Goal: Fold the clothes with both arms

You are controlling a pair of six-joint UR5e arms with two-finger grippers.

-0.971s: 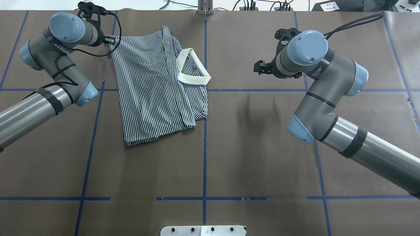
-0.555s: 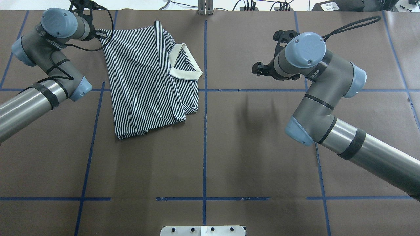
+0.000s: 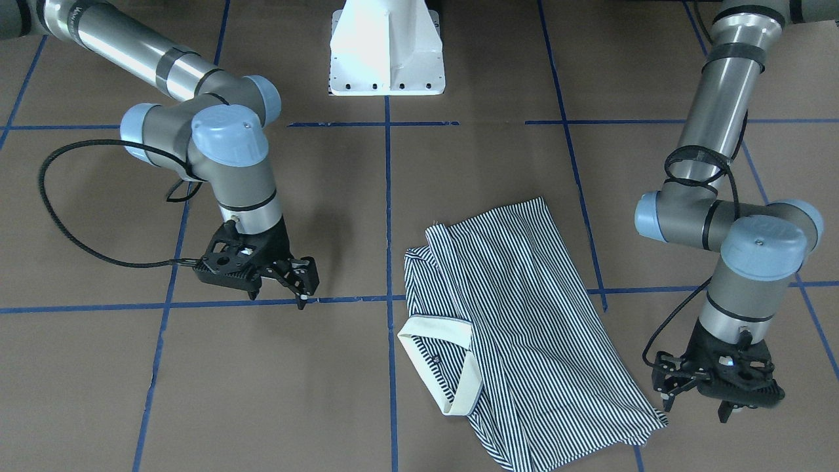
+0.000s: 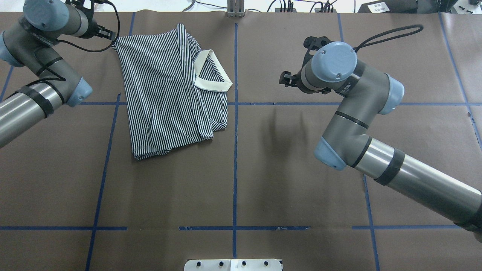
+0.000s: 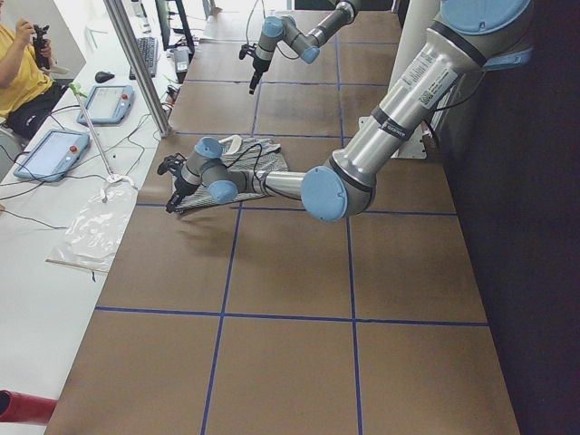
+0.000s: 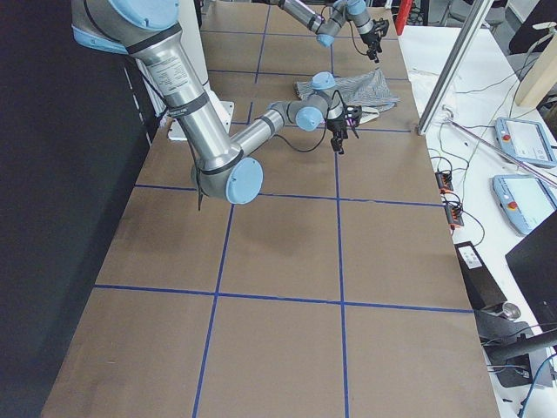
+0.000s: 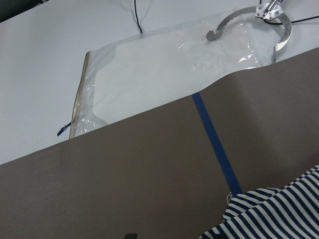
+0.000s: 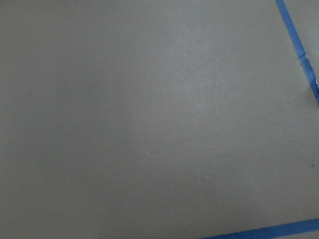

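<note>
**Front-facing view.** The left gripper (image 3: 696, 401) hangs with its fingers spread and empty. The striped polo shirt (image 3: 524, 314) lies just beside those fingers, its corner close but untouched. The right gripper (image 3: 278, 295) is also spread and empty, over bare tabletop (image 3: 459, 164), and the shirt is well apart from its fingers. The cream collar (image 3: 459, 387) sits on the shirt's edge nearest the right fingers.

**Overhead view.** The shirt lies flat and, in my judgement, already folded lengthwise, with the cross fold not yet made.

**Side views.** These confirm the positions only, and I judge no fingers from them.

**Left wrist view.** A striped corner shows, at the lower right. Two dark fingertips just appear at the bottom edge.

**Right wrist view.** Bare tabletop and blue tape (image 8: 299, 40).

**Recommendation.**
- Bring the right fingers to the collar-side corner before you close either pair.
- Pinch every layer at both corners of that end.
- Lift both corners together and level, so the layers do not slide.
</note>
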